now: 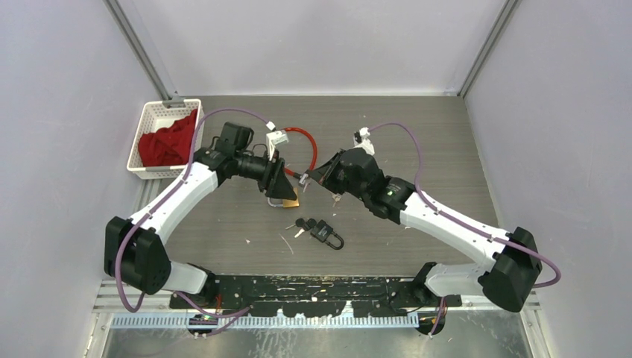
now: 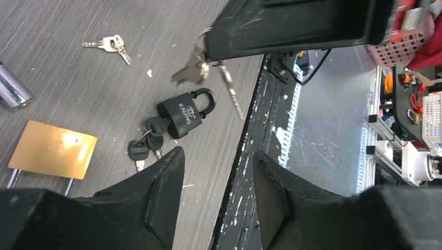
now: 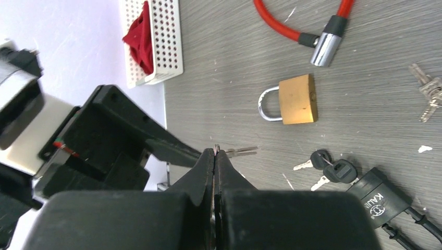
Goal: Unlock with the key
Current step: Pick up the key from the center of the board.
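My right gripper (image 3: pixel 215 153) is shut on a ring of silver keys (image 3: pixel 241 151), held above the table; the keys (image 2: pixel 198 70) dangle below its fingers in the left wrist view. A brass padlock (image 3: pixel 297 99) lies flat on the table, shackle pointing left. My left gripper (image 2: pixel 219 153) hovers over the table near the brass padlock (image 2: pixel 52 150), jaws open with nothing between them. In the top view the left gripper (image 1: pixel 283 190) and right gripper (image 1: pixel 307 179) stand close together mid-table, and the left one hides most of the padlock.
A black padlock (image 2: pixel 185 114) with black-headed keys (image 2: pixel 143 146) in it lies toward the near edge. A red cable lock (image 3: pixel 292 26) and a loose bunch of silver keys (image 3: pixel 428 91) lie further back. A white basket (image 1: pixel 153 110) with red cloth (image 1: pixel 168 142) stands at the back left.
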You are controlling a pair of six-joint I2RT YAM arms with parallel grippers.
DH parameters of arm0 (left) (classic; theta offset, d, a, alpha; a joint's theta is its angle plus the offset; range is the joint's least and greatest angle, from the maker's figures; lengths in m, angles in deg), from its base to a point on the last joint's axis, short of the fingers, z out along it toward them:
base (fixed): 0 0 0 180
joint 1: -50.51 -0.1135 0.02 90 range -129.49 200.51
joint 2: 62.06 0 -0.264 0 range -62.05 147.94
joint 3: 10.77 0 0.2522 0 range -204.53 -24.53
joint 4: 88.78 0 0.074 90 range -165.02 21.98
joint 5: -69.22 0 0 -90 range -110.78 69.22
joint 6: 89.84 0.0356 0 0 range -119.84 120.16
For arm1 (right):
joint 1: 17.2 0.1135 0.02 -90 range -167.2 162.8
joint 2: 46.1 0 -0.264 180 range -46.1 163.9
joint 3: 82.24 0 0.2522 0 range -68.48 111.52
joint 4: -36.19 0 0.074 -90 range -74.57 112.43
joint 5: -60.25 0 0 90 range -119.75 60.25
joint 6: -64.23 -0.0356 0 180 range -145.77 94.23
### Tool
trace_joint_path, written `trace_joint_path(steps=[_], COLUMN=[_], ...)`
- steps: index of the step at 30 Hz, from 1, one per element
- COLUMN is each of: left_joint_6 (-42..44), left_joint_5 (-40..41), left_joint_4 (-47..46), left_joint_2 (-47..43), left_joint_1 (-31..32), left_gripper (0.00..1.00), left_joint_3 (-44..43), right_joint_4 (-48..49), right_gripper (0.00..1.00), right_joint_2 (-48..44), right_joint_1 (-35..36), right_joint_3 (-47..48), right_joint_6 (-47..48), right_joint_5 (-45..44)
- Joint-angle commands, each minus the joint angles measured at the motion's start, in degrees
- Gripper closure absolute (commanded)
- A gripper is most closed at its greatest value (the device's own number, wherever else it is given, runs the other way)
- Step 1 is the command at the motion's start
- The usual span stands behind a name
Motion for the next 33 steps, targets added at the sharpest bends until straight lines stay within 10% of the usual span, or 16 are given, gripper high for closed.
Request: trace_joint_path(steps=[1,11,33], left_joint_6=[-1.8,-10.2,-9.6], left_joint_5=[-4.2,-0.4,11.9], left_joint_4=[-0.4,-5.6,-10.3], left_joint_2=[-1.2,-0.5,-0.3], left_joint_1=[0.0,0.1,2.2], left_gripper=[0.49,0.39,0.71], left_joint_3=[-3.0,-2.8,1.2], right_joint_4=[0.2,2.3,3.6], right_gripper=[0.99,0.99,0.99], right_joint_2=[0.6,3.4,7.6], right_joint_1=[1.5,3.8,4.3], right_joint_3=[3.0,2.9,5.8], right_joint_6=[-3.0,-6.3,-9.4], right_joint_5=[-10.3,-12.8,-9.4])
